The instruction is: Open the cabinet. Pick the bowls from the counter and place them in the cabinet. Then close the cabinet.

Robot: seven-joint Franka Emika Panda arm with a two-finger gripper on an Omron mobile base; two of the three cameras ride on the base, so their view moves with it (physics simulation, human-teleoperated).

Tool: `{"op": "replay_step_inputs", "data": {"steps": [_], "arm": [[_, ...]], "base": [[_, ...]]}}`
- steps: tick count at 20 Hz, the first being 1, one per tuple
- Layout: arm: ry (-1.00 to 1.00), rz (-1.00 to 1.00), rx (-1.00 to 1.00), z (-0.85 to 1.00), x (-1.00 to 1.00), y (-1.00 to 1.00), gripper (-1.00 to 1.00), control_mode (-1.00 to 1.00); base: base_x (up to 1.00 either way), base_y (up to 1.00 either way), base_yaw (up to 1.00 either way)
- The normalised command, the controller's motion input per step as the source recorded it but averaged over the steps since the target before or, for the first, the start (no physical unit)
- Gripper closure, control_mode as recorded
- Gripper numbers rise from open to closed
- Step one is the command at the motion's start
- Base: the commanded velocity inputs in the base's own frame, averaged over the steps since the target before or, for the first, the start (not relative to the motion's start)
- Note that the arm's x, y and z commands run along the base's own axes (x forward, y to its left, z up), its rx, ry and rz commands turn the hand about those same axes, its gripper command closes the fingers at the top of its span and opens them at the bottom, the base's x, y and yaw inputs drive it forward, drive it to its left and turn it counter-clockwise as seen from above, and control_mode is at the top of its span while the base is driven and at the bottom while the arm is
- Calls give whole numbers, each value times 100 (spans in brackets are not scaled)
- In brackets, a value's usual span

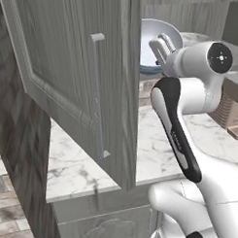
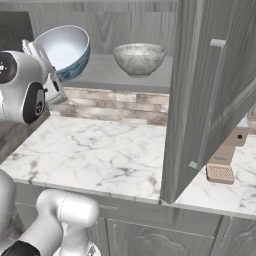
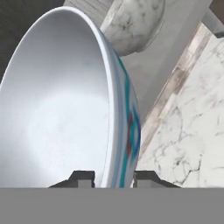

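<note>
Even, soft rendered light — faint shadows, no glare.

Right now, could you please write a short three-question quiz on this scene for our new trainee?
1. True or false: the stone bowl sits on the cabinet shelf.
2. The gripper pinches which part of the blue bowl: A rim, B base, C nothing?
3. Fill in: the cabinet door stands ____.

Key: 1 true; 2 A; 3 open.
</note>
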Motion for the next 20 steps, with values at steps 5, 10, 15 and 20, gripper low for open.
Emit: {"op": "replay_step_inputs", "data": {"steps": [5,10,15,20], "arm": [[1,0,0,0,30,22,100,-100],[5,0,2,-1,25,15,100,-100],[7,0,5,-12,25,9,100,-100],[3,0,7,-18,31,0,100,-100]], "base": [[0,0,0],[0,0,0],[0,0,0],[0,0,0]]}}
